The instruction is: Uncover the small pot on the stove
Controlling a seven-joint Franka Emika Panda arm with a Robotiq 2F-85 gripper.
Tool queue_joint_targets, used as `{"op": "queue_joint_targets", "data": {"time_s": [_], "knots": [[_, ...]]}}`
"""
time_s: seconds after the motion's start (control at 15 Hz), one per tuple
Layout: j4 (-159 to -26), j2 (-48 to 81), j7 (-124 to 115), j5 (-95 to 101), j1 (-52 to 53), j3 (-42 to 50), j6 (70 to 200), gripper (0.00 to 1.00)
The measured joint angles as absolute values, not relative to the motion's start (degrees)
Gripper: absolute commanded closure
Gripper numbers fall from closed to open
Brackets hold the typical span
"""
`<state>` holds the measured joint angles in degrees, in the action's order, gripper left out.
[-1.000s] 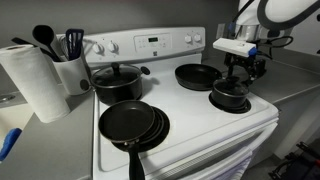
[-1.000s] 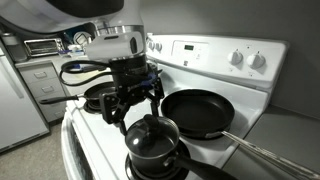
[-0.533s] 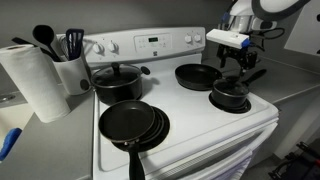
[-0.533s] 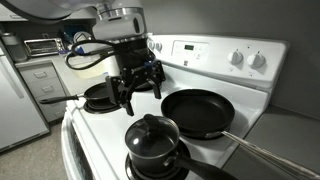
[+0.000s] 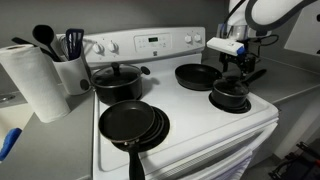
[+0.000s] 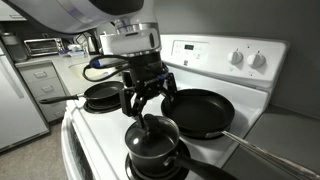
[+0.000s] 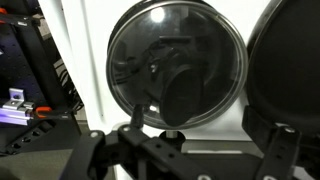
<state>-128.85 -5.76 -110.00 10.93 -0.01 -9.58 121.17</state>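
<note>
The small pot (image 5: pixel 230 95) is a black saucepan with a glass lid and a straight handle. It sits on the front burner of the white stove (image 5: pixel 190 122), and it also shows in an exterior view (image 6: pixel 152 145). My gripper (image 5: pixel 238 66) hangs open and empty just above the lid and does not touch it. In an exterior view its fingers (image 6: pixel 148 103) spread over the lid knob (image 6: pixel 150 123). The wrist view looks down on the glass lid (image 7: pixel 175 45) and its black knob (image 7: pixel 188 92), with my gripper (image 7: pixel 200 135) at the bottom of the frame.
A larger lidded pot (image 5: pixel 118 82) sits on a back burner and a flat frying pan (image 5: pixel 198 75) on the other. Another frying pan fills the remaining front burner. A paper towel roll (image 5: pixel 35 80) and a utensil holder (image 5: pixel 70 65) stand on the counter beside the stove.
My gripper moved a little across, level, and now hangs centred over the lid knob. It has stayed open. The lid has not moved.
</note>
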Motion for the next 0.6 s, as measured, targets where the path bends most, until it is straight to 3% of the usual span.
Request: {"op": "queue_joint_targets", "data": {"time_s": [0.6], "knots": [[-129.21,-2.7,-109.88,5.78,0.23,-7.24,121.11,0.0]]}}
